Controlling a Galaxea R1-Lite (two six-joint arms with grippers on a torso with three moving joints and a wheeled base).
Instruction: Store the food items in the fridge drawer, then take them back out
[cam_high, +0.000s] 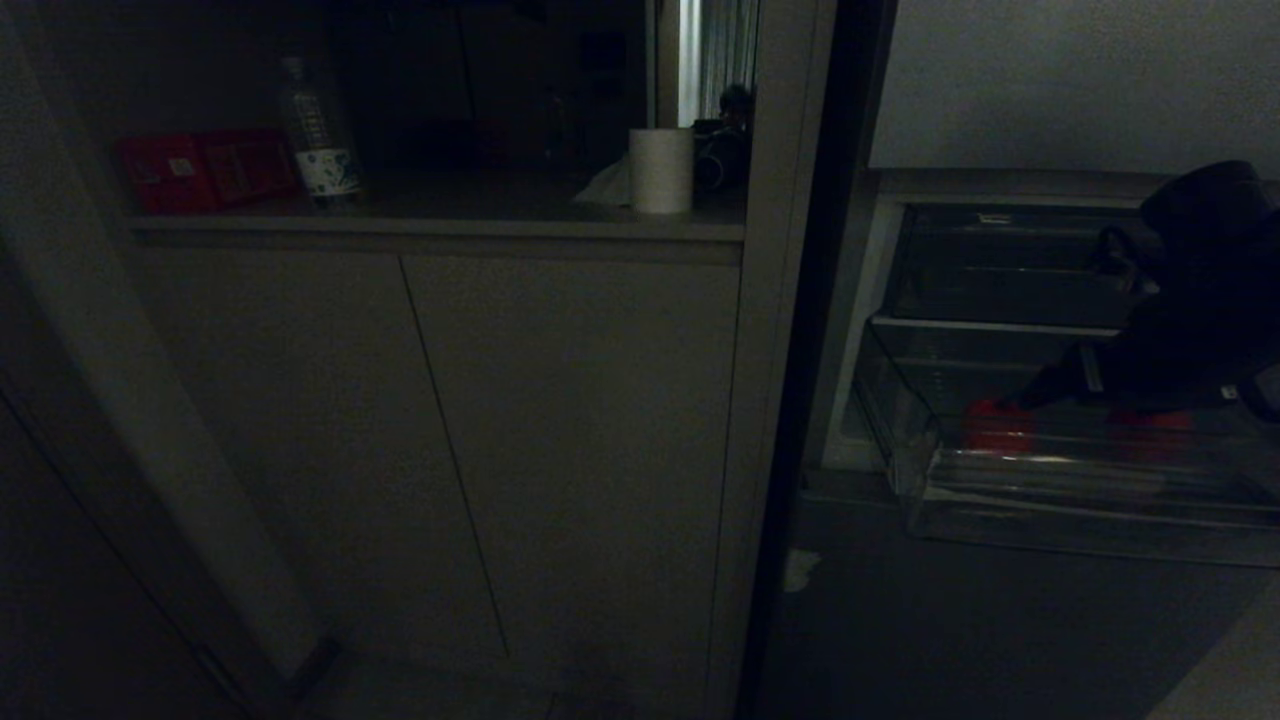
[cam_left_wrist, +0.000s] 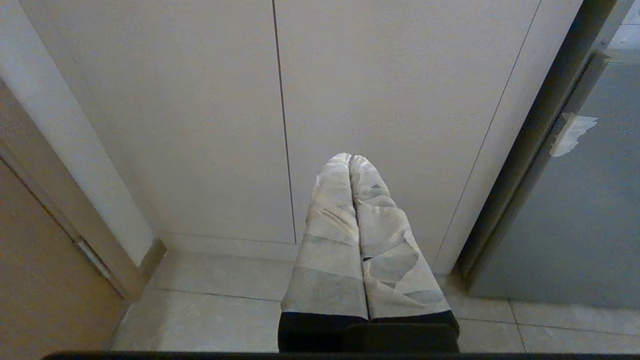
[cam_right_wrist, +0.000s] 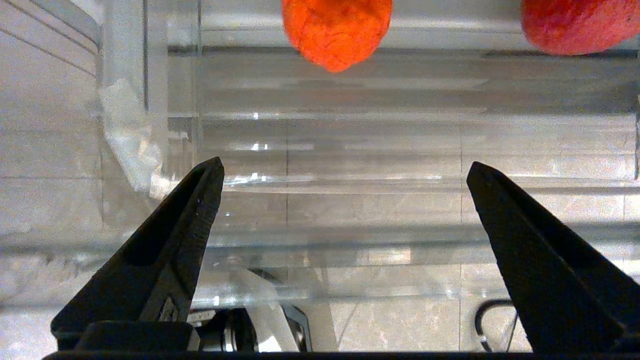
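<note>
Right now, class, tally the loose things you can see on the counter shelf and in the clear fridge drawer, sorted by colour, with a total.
Red: 3, namely two rounded red food items in the clear plastic fridge drawer and one flat red box on the shelf.
White: 1, the paper roll.
Clear: 1, the labelled plastic bottle.
Total: 5.

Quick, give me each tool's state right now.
Left tool: shut, empty, parked facing the cabinet doors.
Right tool: open, empty, over the fridge drawer, short of both food items.
</note>
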